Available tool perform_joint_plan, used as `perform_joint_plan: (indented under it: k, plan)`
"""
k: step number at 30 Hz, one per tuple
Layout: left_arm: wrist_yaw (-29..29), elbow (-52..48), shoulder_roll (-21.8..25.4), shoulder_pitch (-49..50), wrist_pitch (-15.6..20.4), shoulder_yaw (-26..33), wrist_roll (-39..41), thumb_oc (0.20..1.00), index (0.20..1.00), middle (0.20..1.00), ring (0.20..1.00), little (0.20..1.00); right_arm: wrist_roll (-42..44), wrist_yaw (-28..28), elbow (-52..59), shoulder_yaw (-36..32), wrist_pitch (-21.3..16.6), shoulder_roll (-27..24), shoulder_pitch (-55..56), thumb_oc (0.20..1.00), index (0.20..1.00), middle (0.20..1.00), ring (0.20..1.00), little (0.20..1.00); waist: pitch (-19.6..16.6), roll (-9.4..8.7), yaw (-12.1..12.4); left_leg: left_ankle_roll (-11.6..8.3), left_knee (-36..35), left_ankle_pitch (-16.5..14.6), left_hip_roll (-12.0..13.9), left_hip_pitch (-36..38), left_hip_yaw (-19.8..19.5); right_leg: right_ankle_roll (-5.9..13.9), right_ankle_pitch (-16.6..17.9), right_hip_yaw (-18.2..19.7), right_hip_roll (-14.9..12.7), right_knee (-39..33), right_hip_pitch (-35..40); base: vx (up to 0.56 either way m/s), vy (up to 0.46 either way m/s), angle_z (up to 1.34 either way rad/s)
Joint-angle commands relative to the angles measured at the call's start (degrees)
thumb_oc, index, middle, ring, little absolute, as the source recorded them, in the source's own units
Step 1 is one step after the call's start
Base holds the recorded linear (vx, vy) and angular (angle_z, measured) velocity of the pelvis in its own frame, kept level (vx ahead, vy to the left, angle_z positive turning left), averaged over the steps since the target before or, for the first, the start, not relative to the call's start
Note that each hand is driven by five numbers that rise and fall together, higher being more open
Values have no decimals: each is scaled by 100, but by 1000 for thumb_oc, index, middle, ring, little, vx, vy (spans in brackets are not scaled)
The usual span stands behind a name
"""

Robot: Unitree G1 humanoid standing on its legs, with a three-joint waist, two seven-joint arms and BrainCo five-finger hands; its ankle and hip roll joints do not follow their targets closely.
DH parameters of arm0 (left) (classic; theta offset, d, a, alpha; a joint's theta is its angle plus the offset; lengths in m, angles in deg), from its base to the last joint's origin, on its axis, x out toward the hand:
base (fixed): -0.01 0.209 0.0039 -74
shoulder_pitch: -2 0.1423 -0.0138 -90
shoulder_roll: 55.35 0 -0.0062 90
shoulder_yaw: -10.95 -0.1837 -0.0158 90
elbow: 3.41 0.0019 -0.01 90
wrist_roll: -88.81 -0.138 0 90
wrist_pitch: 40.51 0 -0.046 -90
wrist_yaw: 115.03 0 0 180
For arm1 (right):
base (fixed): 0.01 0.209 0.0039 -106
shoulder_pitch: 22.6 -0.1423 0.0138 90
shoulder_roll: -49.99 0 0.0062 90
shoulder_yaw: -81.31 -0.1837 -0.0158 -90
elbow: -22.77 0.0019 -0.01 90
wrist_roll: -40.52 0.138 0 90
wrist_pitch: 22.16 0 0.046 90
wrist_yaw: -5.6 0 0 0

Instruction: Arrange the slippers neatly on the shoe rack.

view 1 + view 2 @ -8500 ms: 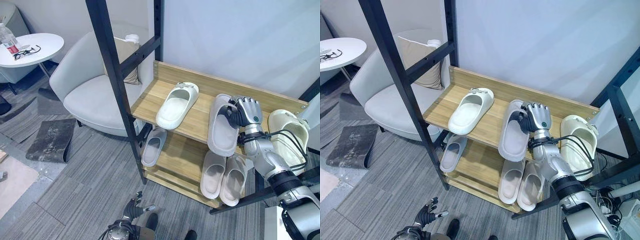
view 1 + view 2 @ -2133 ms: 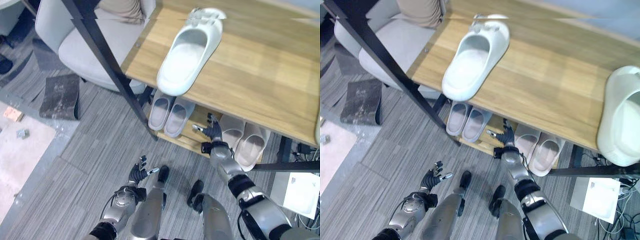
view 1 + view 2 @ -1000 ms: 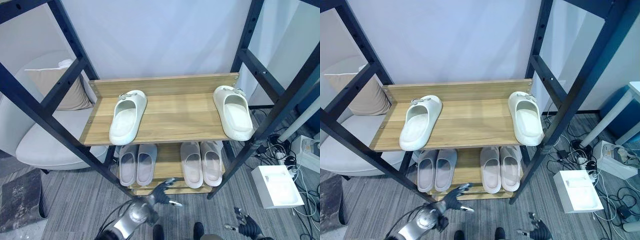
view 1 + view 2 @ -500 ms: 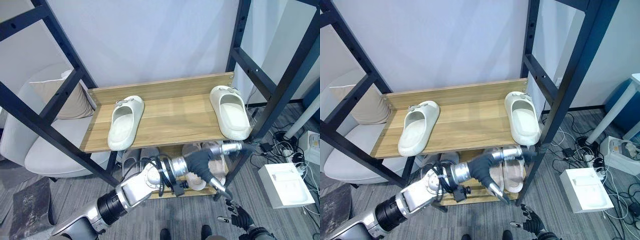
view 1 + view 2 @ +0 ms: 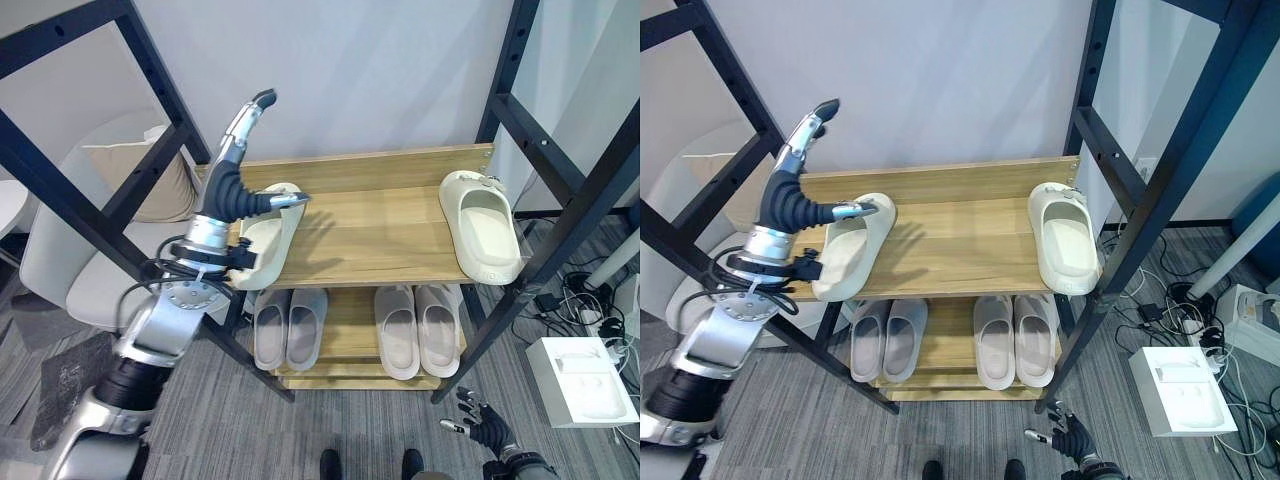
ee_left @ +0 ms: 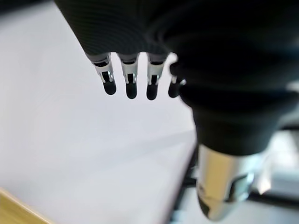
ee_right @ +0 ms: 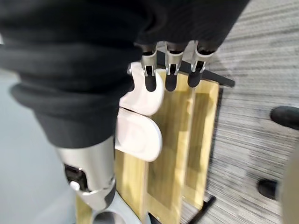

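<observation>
change since 0.5 s ago: left hand (image 5: 232, 190) had risen from in front of the lower shelf to above the upper shelf's left end; slippers had not moved.
left hand: raised over the left cream slipper (image 5: 262, 236), fingers (image 5: 256, 106) straight and pointing up toward the wall, thumb (image 5: 284, 201) stretched out level over the slipper; spread wide, held nothing. Touching the slipper or not: could not tell.
right hand (image 5: 484, 425): low by the floor, below the rack's right front post, fingers spread loosely, held nothing.
shoe rack (image 5: 380, 228): black metal frame, two wooden shelves.
upper shelf: left cream slipper at the left end, angled, heel out over the front edge; right cream slipper (image 5: 483, 224) at the right end, well apart from the other, heel at the front edge.
lower shelf (image 5: 343, 359): left grey pair (image 5: 288, 326) side by side; right grey pair (image 5: 418, 327) side by side, a gap between the pairs.
surroundings: grey armchair (image 5: 62, 258) with a beige cushion (image 5: 148, 184) left of the rack; white box (image 5: 586, 379) on the floor to the right.
</observation>
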Motion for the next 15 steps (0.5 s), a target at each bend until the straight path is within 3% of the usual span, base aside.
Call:
perform_joint_plan:
  k: [1, 3, 5, 10, 15]
  plan:
    - [-583, 715, 516, -551, -206, 218, -1098, 1000, 1000, 1000, 1000, 1000, 128, -63, 210, 70, -242, 39, -124, 1000, 1000, 1000, 1000, 1000, -44, -235, -71, -139, -40, -459, -109, 408, 42, 336, -421, -88, -76, 35, 335, 23, -1, -11]
    - [-655, 802, 611, -609, -260, 194, -1276, 1000, 1000, 1000, 1000, 1000, 152, -76, 227, 55, -258, 26, -134, 1000, 1000, 1000, 1000, 1000, -38, -237, -78, -141, -40, -466, -112, 414, 46, 334, -424, -83, -67, 37, 331, 21, 2, -21]
    - [-902, 1199, 718, -651, -621, 148, -2009, 1000, 1000, 1000, 1000, 1000, 144, -134, 264, 138, -285, 56, -191, 1000, 1000, 1000, 1000, 1000, -31, -244, -120, -132, -40, -492, -106, 425, 79, 333, -433, -35, -56, 47, 321, 49, 12, -6]
    - [-1103, 1990, 712, -816, -1156, -137, -2798, 1000, 1000, 1000, 1000, 1000, 124, -236, 269, 253, -332, 118, -258, 1000, 1000, 1000, 1000, 1000, 10, -270, -206, -108, -40, -537, -103, 422, 161, 339, -426, 69, -45, 59, 251, 28, 10, -7]
    - [-1071, 2641, 710, -670, -1484, -217, -3130, 1000, 1000, 1000, 1000, 1000, 91, -297, 316, 275, -358, 160, -158, 1000, 1000, 1000, 1000, 1000, 45, -281, -276, -101, -40, -569, -90, 407, 248, 340, -424, 181, -31, 62, 185, 36, 13, -20]
